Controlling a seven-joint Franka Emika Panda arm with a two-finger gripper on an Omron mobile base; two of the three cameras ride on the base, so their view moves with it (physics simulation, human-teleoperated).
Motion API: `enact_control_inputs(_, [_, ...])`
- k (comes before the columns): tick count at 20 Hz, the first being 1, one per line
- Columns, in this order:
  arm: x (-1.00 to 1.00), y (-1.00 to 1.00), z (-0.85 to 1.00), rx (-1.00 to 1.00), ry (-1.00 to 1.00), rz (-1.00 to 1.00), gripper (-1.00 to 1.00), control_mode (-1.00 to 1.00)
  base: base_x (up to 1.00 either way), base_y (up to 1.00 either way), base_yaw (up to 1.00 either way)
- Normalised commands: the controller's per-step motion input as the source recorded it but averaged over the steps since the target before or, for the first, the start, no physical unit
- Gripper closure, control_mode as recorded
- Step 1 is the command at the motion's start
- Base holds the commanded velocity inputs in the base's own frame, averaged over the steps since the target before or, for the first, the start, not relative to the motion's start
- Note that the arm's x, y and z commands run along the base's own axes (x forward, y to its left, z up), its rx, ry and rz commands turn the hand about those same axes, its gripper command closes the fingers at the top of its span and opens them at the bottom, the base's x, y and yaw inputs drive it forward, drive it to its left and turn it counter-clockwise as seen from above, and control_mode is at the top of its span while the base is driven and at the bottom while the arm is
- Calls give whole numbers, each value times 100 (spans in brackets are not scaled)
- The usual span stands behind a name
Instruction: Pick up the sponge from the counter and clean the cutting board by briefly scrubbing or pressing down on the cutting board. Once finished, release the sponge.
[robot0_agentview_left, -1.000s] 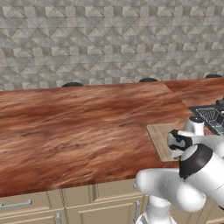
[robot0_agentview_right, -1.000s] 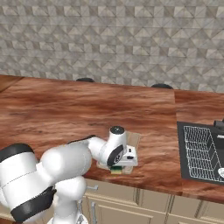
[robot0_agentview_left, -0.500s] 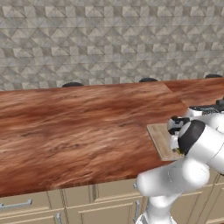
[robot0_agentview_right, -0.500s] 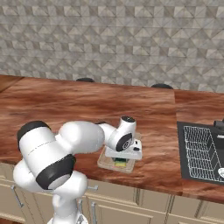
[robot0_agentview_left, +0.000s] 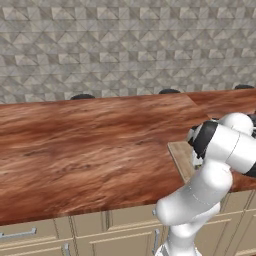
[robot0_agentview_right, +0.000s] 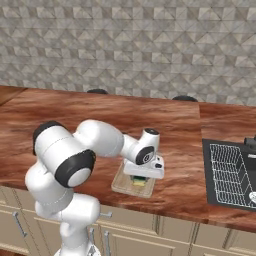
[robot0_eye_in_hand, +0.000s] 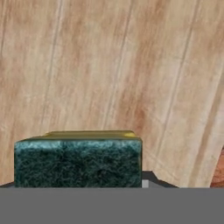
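Observation:
My gripper points straight down, shut on the sponge, a small block with a dark green top over a yellow base. The sponge sits low on the right part of the light tan cutting board, which lies near the front edge of the reddish-brown counter. In the hand view the sponge lies between my jaws with the board's pale wood close behind it. From the left base view my arm hides the hand, and a strip of the cutting board shows beside it.
A dark wire dish rack sits in the counter to the right of the board. The counter's front edge runs just below the board. Beige cabinets with silver handles stand under it. A tiled wall closes the back.
My arm's elbow has swung up from low beside the base to high over the counter. The hand has stayed over the board with the sponge, and the jaws have tightened slightly.

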Motion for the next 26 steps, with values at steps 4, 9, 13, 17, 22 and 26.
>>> enact_control_inputs(4, [32,15,-43,0,0,0,100,-100,0,0,0])
enact_control_inputs(9, [62,11,0,0,0,0,100,-100,0,0,0])
enact_control_inputs(13, [69,6,0,0,0,0,100,-100,0,0,0])
enact_control_inputs(17, [72,3,-9,0,0,0,100,-100,0,0,0])
enact_control_inputs(22, [70,0,-12,0,0,0,100,-100,0,0,0])
enact_control_inputs(26, [64,16,-14,0,0,0,100,-100,0,0,0])
